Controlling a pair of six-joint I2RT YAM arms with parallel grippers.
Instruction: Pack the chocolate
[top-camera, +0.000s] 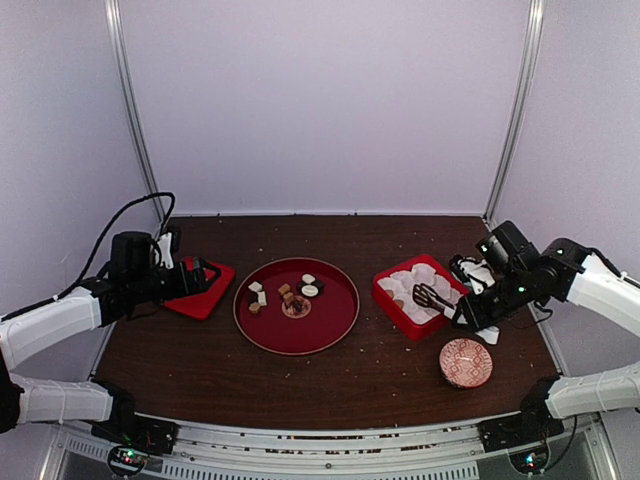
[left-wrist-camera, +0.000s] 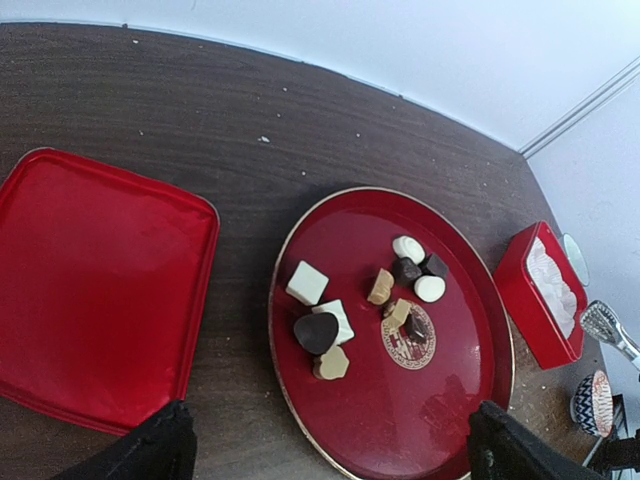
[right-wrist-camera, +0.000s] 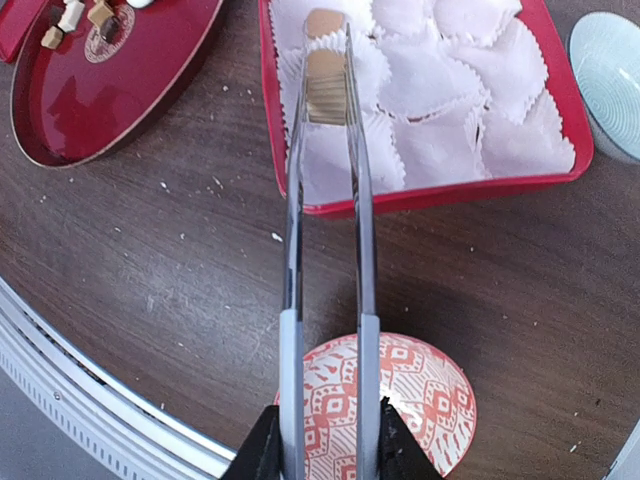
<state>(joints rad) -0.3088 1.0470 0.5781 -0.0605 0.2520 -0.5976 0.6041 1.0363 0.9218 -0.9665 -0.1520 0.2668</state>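
Several chocolates (top-camera: 288, 294), white, tan and dark brown, lie on a round red tray (top-camera: 330, 320); in the left wrist view the chocolates (left-wrist-camera: 316, 332) sit mid-tray (left-wrist-camera: 450, 400). My left gripper (top-camera: 203, 272) is open and empty above a flat red lid (top-camera: 205, 300), its jaws wide apart (left-wrist-camera: 330, 455). My right gripper (top-camera: 470, 310) is shut on metal tongs (right-wrist-camera: 325, 200). The tong tips hover over the red box (right-wrist-camera: 440, 190) of white paper cups and seem to pinch a tan chocolate (right-wrist-camera: 325, 85). The red box (top-camera: 392, 310) stands right of the tray.
A red-patterned bowl (top-camera: 466, 362) sits at the front right, under my right gripper (right-wrist-camera: 320, 440) in the right wrist view. A pale blue bowl (right-wrist-camera: 610, 80) stands beside the box. Crumbs dot the dark wooden table (top-camera: 380, 250). The red lid (left-wrist-camera: 90, 290) lies left of the tray.
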